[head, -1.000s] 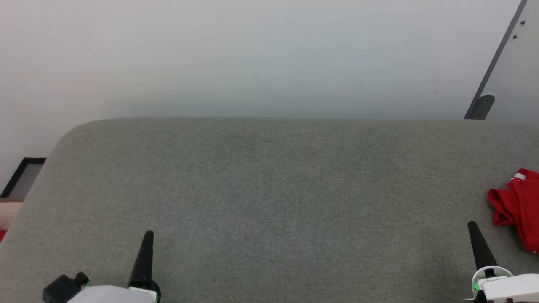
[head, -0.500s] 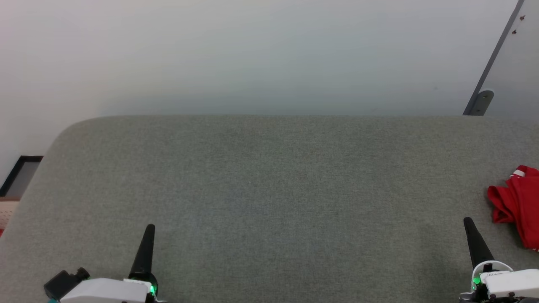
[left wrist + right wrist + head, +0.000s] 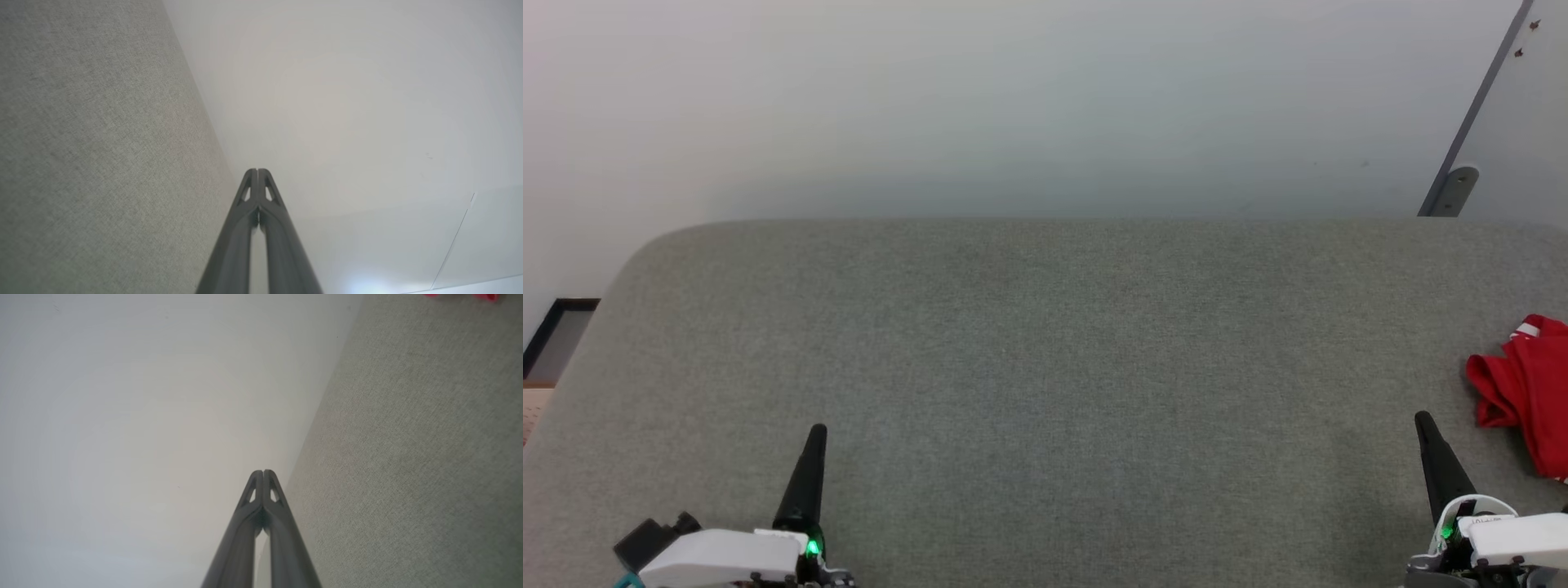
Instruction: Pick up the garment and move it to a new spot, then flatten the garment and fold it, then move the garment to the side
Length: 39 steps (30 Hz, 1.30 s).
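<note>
On coarse grey fabric (image 3: 1045, 367), garment (image 3: 1531, 392) lies crumpled.

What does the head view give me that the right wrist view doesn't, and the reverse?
Head view: the left hand, a dark frame at far left, a wall bracket, and a good part of the crumpled garment. Right wrist view: the right hand, its fingertips seen touching. Both: the right hand, grey surface, pale wall, and the garment, just a red sliver at the wrist view's top edge.
</note>
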Motion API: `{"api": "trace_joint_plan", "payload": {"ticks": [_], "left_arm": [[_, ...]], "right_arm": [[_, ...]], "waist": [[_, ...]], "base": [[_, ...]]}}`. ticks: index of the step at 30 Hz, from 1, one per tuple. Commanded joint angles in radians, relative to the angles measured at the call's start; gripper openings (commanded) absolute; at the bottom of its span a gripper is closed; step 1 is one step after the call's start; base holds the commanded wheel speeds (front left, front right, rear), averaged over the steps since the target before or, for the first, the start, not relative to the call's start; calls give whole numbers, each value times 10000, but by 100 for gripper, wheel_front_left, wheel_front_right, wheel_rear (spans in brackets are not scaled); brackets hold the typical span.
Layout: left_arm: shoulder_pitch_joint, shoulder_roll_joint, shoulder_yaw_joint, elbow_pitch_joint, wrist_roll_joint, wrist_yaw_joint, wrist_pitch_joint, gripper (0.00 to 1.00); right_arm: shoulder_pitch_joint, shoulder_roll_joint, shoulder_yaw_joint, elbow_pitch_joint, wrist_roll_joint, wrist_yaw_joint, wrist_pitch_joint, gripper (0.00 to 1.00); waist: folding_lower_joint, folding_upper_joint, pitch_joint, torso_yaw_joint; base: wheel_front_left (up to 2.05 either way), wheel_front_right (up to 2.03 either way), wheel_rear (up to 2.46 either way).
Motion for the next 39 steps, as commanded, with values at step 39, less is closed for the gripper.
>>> {"api": "trace_joint_plan", "payload": {"ticks": [39], "left_arm": [[-655, -208, 274, 370, -1975, -56, 663, 0]], "right_arm": [[-485, 200, -19, 309, 1887, -14, 448, 0]], "waist": [[0, 0, 243, -126]], "base": [[0, 0, 0]]}}
